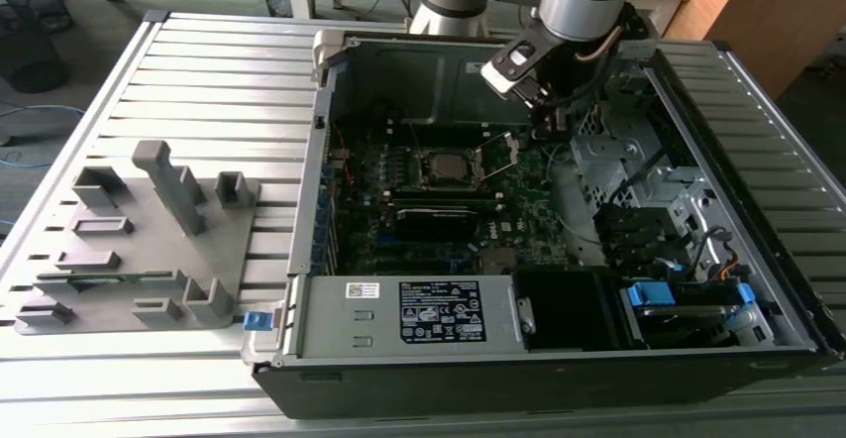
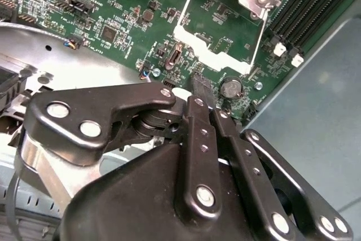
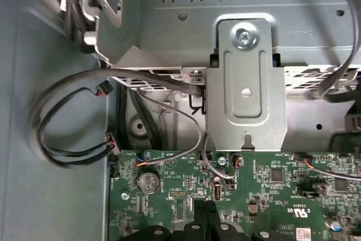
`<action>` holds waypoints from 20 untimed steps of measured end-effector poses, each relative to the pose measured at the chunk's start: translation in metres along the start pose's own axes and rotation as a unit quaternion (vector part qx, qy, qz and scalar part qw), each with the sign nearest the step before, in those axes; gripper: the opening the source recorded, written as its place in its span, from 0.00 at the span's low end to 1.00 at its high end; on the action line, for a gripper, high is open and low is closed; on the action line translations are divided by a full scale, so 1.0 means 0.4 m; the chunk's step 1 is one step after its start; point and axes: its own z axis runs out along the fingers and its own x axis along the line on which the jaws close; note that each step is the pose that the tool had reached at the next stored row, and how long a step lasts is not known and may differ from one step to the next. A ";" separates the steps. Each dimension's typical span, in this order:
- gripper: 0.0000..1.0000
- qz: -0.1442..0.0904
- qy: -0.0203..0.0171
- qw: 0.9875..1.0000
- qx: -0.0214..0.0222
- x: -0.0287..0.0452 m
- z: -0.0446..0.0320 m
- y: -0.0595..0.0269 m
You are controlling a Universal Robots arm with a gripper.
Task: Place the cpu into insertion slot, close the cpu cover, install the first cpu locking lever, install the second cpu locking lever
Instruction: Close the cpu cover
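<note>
Step in hand: closing the cpu cover (image 2: 198, 39).
Cover: raised open, green board showing through its window, beside the insertion slot (image 1: 426, 175).
The cpu (image 1: 450, 167): appears seated in the slot, per exterior view.
The hand (image 2: 201, 88): fingers pressed together, empty, tips just beside the cover's free edge, per second wrist view.
Judged requirement: push that edge over onto the slot.
First wrist view adds cables (image 3: 152, 78) and a chassis bracket (image 3: 245, 83).

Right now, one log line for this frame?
gripper: shut, beside cpu cover | cpu cover: open | cpu: appears in insertion slot
</note>
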 end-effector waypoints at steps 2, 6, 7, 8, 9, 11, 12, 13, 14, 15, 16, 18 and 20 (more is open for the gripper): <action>0.11 0.000 0.000 1.000 0.000 0.000 0.009 0.000; 0.11 0.000 -0.002 1.000 0.000 -0.001 0.024 -0.001; 0.11 0.000 -0.002 1.000 0.000 -0.001 0.024 -0.001; 0.11 0.000 -0.002 1.000 0.000 -0.001 0.024 -0.001; 0.11 0.000 -0.002 1.000 0.000 -0.001 0.024 -0.001; 0.11 0.000 -0.002 1.000 0.000 -0.001 0.025 -0.001; 0.11 0.000 -0.002 1.000 0.000 -0.001 0.025 -0.001; 0.11 0.000 -0.002 1.000 0.000 -0.001 0.025 -0.001; 0.11 0.000 -0.002 1.000 0.000 -0.001 0.025 -0.002; 0.11 0.000 -0.002 1.000 0.000 -0.001 0.025 -0.003; 0.11 0.000 -0.002 1.000 0.000 0.000 0.025 -0.005; 0.11 0.000 -0.002 1.000 0.000 0.000 0.025 -0.010; 0.11 0.000 -0.002 1.000 0.000 0.001 0.026 -0.019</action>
